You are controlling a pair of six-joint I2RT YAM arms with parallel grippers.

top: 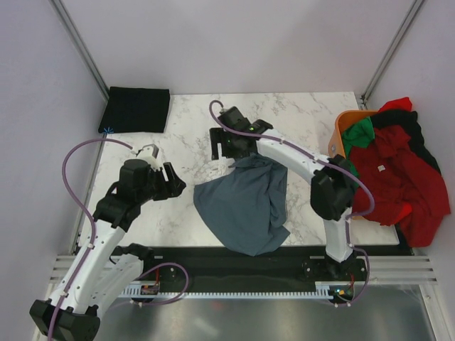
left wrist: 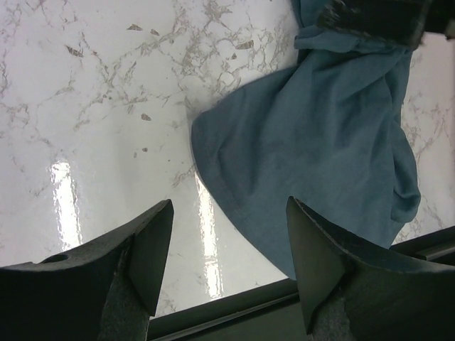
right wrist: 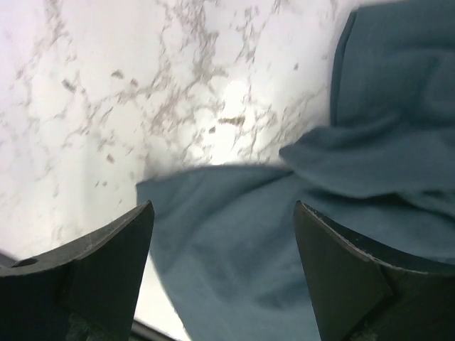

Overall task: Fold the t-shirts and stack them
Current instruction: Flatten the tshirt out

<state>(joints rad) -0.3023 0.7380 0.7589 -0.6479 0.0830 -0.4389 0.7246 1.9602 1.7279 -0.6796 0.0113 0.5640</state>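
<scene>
A blue-grey t-shirt (top: 245,199) lies crumpled on the marble table (top: 185,135), its lower end hanging over the near edge. My right gripper (top: 229,150) is open and empty, just above the shirt's far end; its view shows the shirt (right wrist: 249,241) below the open gripper (right wrist: 224,206). My left gripper (top: 173,183) is open and empty, just left of the shirt's left edge, and its view shows that edge (left wrist: 320,142) ahead of the gripper (left wrist: 229,206). A folded black t-shirt (top: 135,109) lies at the far left corner.
An orange basket (top: 343,128) at the right edge holds a heap of red (top: 398,177), green (top: 359,133) and black shirts spilling over the table's side. A black rail (top: 234,259) runs along the near edge. Frame posts stand at the far corners.
</scene>
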